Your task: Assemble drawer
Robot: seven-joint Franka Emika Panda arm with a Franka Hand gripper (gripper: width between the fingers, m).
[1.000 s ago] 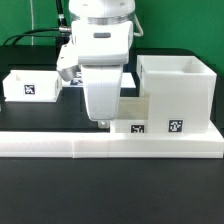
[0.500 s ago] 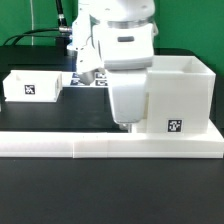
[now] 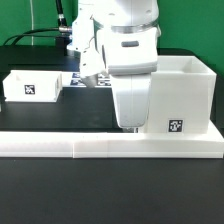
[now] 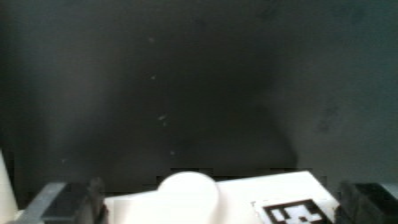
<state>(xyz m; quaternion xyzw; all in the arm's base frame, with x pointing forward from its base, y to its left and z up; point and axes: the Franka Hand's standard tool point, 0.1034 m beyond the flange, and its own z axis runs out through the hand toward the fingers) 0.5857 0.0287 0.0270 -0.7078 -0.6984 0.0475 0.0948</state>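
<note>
The drawer's tall white housing, with a square tag low on its front, stands at the exterior view's right. One shallow tagged tray sits at the exterior view's left. My gripper hangs low just in front of the housing's left corner and hides the second tray there. In the wrist view that tray lies between my fingers, showing its round knob and its tag. The gripper is open, with a thin dark gap on each side of the tray.
The long low white border wall runs across the front, close below the gripper and housing. Part of the marker board shows behind the arm. Cables hang at the back left. The table is black.
The gripper has moved toward the exterior view's right, pushing the second tray in toward the housing, and that tray's side tag has slid in behind the housing's wall. The housing and left tray have not moved.
</note>
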